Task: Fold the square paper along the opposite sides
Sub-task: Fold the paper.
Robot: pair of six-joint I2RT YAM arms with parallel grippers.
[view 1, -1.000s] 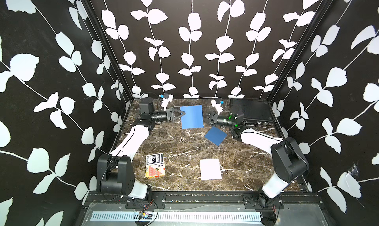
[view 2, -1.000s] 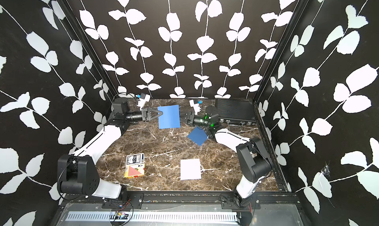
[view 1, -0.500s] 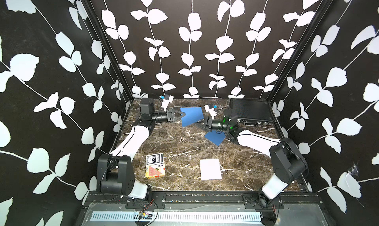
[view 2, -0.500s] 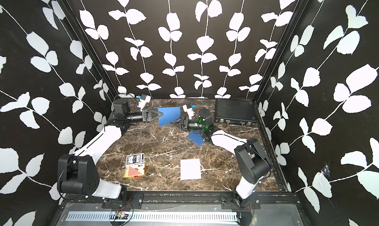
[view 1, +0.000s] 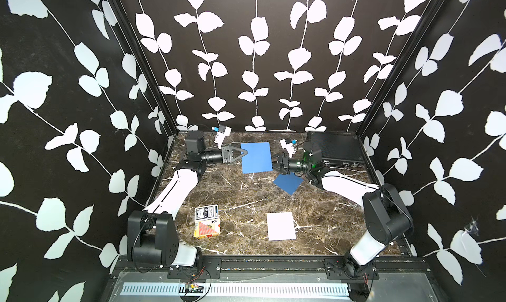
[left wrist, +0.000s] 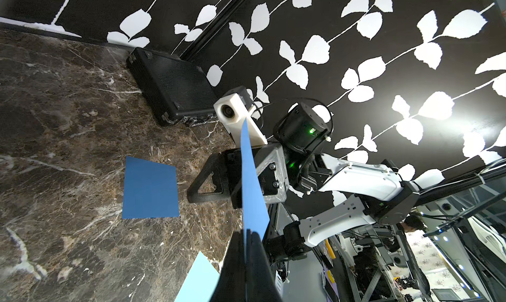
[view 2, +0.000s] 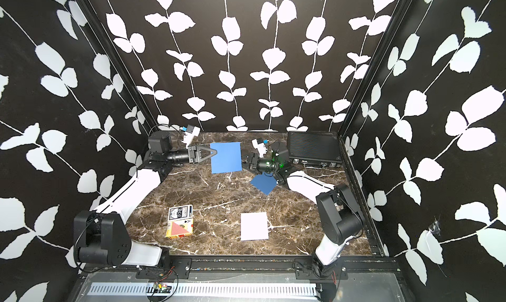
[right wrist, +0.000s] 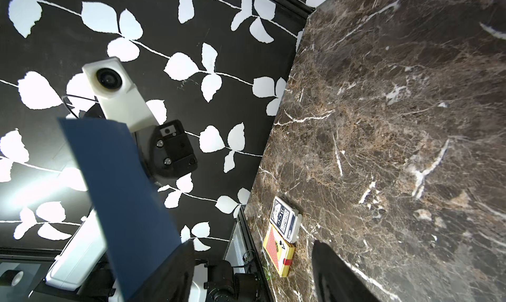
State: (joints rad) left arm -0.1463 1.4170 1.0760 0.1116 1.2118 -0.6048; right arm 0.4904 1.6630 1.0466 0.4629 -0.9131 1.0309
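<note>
Left hand (view 1: 244, 151) is clamping tight on the blue paper (view 1: 256, 157) at the edge facing it, holding it up off the surface (view 1: 246, 199). Right hand (view 1: 274, 163) is sitting at the paper's opposite edge with jaws spread wide and gripping nothing. The paper is running beside one finger (right wrist: 175, 276), but contact is hard to make out because both fingers are cut off by the right wrist frame. A darker blue sheet (view 1: 288, 183) is lying flat just under the right hand.

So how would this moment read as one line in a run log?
left gripper: shut on blue paper, held in the air | right gripper: open at its opposite edge | fold: not yet made
</note>
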